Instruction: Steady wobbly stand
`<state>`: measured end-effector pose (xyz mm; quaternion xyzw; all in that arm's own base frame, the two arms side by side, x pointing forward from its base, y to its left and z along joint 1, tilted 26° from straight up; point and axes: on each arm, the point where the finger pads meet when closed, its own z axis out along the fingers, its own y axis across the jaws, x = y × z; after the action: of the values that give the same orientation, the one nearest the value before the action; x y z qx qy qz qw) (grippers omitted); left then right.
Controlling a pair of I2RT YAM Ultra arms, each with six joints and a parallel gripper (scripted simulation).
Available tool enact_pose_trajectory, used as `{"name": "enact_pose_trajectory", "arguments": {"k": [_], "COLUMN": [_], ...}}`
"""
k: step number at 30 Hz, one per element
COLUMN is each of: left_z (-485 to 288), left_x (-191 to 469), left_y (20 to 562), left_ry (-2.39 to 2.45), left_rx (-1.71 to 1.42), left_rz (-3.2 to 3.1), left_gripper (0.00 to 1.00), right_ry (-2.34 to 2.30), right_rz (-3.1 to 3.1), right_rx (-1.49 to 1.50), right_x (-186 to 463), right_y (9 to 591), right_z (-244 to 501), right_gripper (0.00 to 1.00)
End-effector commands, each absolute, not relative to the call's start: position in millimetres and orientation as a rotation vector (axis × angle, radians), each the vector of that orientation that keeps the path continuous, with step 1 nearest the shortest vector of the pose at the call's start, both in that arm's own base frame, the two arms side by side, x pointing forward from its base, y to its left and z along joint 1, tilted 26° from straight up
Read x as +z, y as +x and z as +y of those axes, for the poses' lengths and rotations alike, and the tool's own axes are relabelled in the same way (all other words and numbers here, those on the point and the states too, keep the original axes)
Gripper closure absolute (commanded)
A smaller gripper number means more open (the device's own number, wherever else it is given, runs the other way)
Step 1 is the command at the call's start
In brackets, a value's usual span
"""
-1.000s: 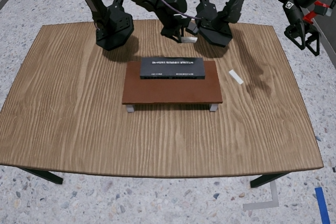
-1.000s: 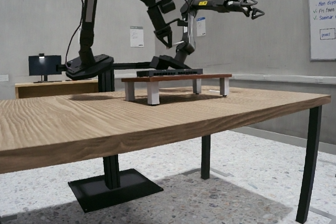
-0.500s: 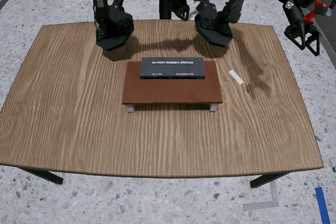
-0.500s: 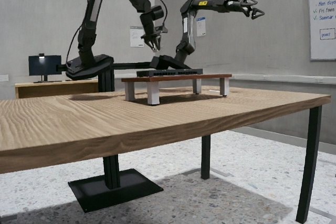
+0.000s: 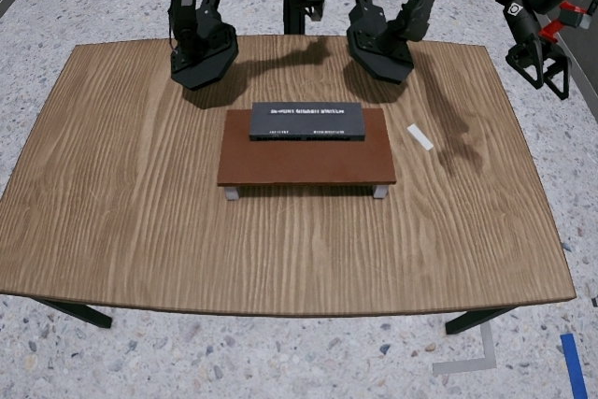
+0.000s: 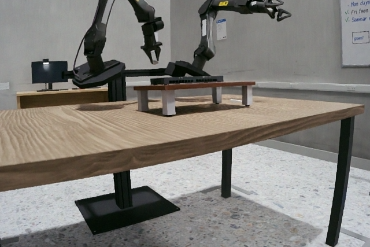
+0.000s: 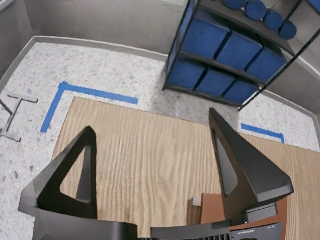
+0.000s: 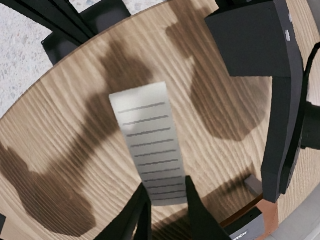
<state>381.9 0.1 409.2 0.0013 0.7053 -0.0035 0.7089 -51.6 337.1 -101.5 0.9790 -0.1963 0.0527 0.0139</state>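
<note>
The stand (image 5: 304, 163) (image 6: 239, 84) (image 7: 212, 206) has a reddish-brown top and pale legs. The dark network switch (image 5: 306, 124) (image 6: 187, 80) (image 8: 245, 228) lies on its back half. Any gap under a leg is too small to tell. My right gripper (image 5: 315, 12) (image 6: 154, 59) (image 8: 166, 183) is shut on a white wedge (image 8: 147, 125) with dark lines, held high behind the stand, between the arm bases in the top view. A second white wedge (image 5: 420, 136) (image 6: 236, 100) lies on the table beside the stand. My left gripper (image 5: 551, 91) (image 6: 280, 11) (image 7: 146, 121) is open and empty, high beyond the table's side edge.
The two arm bases (image 5: 205, 61) (image 5: 381, 54) stand at the table's back edge, behind the stand. The wooden table (image 5: 290, 259) (image 6: 89, 136) extends around the stand. A shelf with blue boxes (image 7: 205, 37) stands off beyond the table in the left wrist view.
</note>
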Motion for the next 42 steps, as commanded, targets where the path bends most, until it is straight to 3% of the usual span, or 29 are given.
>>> {"name": "enact_pose_trajectory", "arguments": {"k": [1, 5, 6, 8, 9, 10, 15, 30, 31, 42], "left_z": [-5.8, -5.8, -5.8, -5.8, -5.8, -5.8, -5.8, -5.8, -5.8, -5.8], "left_x": [415.0, 415.0, 415.0, 415.0, 415.0, 415.0, 415.0, 415.0, 415.0, 415.0], "left_y": [374.7, 374.7, 374.7, 374.7, 374.7, 374.7, 374.7, 374.7, 374.7, 374.7], "left_ry": [0.021, 0.021, 0.021, 0.021, 0.021, 0.021, 0.021, 0.021, 0.021, 0.021], "left_rx": [-0.015, -0.015, -0.015, -0.015, -0.015, -0.015, -0.015, -0.015, -0.015, -0.015], "left_rz": [1.554, 1.554, 1.554, 1.554, 1.554, 1.554, 1.554, 1.554, 1.554, 1.554], "left_gripper": [0.00, 0.00, 0.00, 0.00, 0.00, 0.00, 0.00, 0.00, 0.00, 0.00], "right_ry": [3.082, 3.042, 2.967, 2.967, 2.825, 2.873, 2.757, 2.743, 2.673, 2.701], "right_rz": [-0.190, 0.168, 0.250, 0.250, 0.341, 0.332, 0.345, 0.306, 0.298, 0.296], "right_rx": [0.082, 0.091, 0.118, 0.118, 0.175, 0.120, 0.170, 0.210, 0.246, 0.222], "right_x": [-107.5, -124.6, -147.0, -147.0, -163.9, -164.6, -205.4, -207.9, -220.7, -225.3], "right_y": [-99.7, -143.1, -107.0, -107.0, -79.9, -108.9, -106.4, -95.7, -80.4, -85.7], "right_z": [337.2, 313.6, 297.1, 297.1, 279.9, 289.8, 253.4, 238.9, 210.7, 220.2], "right_gripper": [1.00, 1.00, 1.00, 1.00, 1.00, 1.00, 1.00, 1.00, 1.00, 1.00]}}
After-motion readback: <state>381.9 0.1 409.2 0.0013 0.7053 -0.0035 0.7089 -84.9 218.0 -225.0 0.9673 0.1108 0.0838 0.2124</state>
